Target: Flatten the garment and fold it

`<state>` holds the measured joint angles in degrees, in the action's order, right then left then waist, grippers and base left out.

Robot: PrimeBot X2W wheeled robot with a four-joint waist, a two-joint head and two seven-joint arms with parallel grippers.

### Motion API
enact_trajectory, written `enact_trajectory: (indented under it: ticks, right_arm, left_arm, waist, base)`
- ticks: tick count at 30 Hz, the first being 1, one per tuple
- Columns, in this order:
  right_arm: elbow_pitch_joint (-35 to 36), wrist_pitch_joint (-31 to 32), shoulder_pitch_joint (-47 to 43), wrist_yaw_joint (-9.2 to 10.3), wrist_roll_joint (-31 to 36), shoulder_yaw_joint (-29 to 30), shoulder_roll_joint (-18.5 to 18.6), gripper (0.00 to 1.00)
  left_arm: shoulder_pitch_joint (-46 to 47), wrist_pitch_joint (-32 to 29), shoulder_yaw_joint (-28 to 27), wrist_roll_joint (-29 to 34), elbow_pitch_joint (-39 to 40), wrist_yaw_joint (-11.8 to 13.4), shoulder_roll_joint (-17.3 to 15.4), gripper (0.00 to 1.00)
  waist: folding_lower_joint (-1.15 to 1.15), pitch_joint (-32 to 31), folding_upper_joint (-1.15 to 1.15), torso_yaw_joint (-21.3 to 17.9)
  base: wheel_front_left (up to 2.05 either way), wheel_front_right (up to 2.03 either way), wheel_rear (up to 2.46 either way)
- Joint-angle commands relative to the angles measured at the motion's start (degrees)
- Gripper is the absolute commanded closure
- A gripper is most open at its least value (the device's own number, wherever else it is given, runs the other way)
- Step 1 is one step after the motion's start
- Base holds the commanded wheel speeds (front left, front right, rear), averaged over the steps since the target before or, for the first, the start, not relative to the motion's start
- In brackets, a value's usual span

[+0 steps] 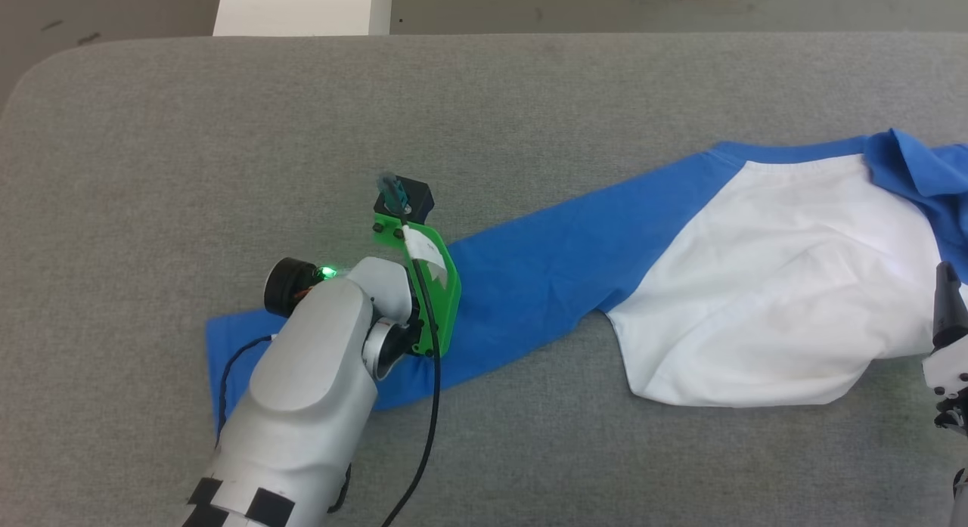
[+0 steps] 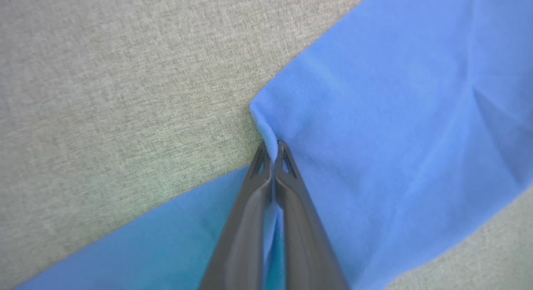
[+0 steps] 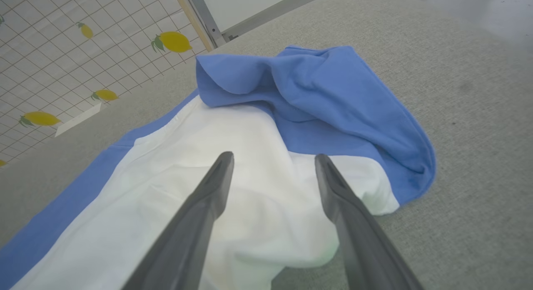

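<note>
Garment [image 1: 779, 285] lay on the grey table [image 1: 227, 134], white body panel crumpled and not yet flat. One long blue sleeve [image 1: 544, 262] ran out straight from the white body. The other sleeve [image 3: 316, 90] sat bunched in a loose heap against the white body's opposite side. Left gripper [image 2: 272, 150] was down on the long sleeve, well away from the white body. Its jaws were closed tight on a thin raised ridge of blue cloth at the sleeve's edge. Right gripper [image 3: 275, 157] hovered just above the white body with its jaws wide apart, holding nothing. Step judged to be a pull on the long sleeve to smooth it. Risks noted: the pinch looked shallow, so the cloth could slip free under tension. It could not be told whether both layers of the sleeve were caught; with one layer only, a pull would twist or split the sleeve rather than flatten it. With nothing pinning the white body, a pull away from it would likely drag the whole garment across the table and deepen the wrinkles, leaving the bunched sleeve worse tangled.
</note>
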<state>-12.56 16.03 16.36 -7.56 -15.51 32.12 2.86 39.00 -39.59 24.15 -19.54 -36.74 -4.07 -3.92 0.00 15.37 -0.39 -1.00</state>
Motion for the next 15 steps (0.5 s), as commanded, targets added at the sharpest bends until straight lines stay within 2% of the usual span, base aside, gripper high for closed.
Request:
enact_trajectory:
  ticks: [1,6,10,12,15]
  right_arm:
    - [-0.28,-0.55,0.04,0.08,0.41,-0.12,0.02,0.0]
    - [-0.75,-0.77,-0.01,0.08,0.74,-0.38,0.02,0.0]
    - [-0.96,-0.79,-0.34,0.08,1.24,-0.15,0.02,0.0]
    - [-1.01,-0.73,-0.6,0.08,1.58,0.08,0.02,0.0]
    - [-1.17,-0.56,-0.96,0.08,2.08,0.24,0.02,0.0]
  left_arm:
    - [-2.59,0.6,0.17,-1.23,-1.38,-0.51,0.62,1.0]
    - [-0.98,6.36,-3.84,-5.7,1.66,1.08,0.85,1.0]
    - [-0.01,11.32,-9.26,-10.3,5.36,2.73,0.86,1.0]
    - [-0.3,13.31,-12.14,-11.87,7.56,3.8,0.06,1.0]
    - [-3.06,16.51,-18.62,-14.43,12.23,7.04,-2.94,1.0]
  waist:
    - [0.0,-0.21,0.39,0.66]
    - [0.0,-0.98,0.39,2.47]
    - [0.0,-1.98,0.39,4.25]
    - [0.0,-2.42,0.39,5.22]
    - [0.0,-3.29,0.39,6.72]
  base:
    - [0.0,0.0,0.0]
    - [0.0,0.0,0.0]
    - [0.0,0.0,0.0]
    - [0.0,0.0,0.0]
    - [0.0,0.0,0.0]
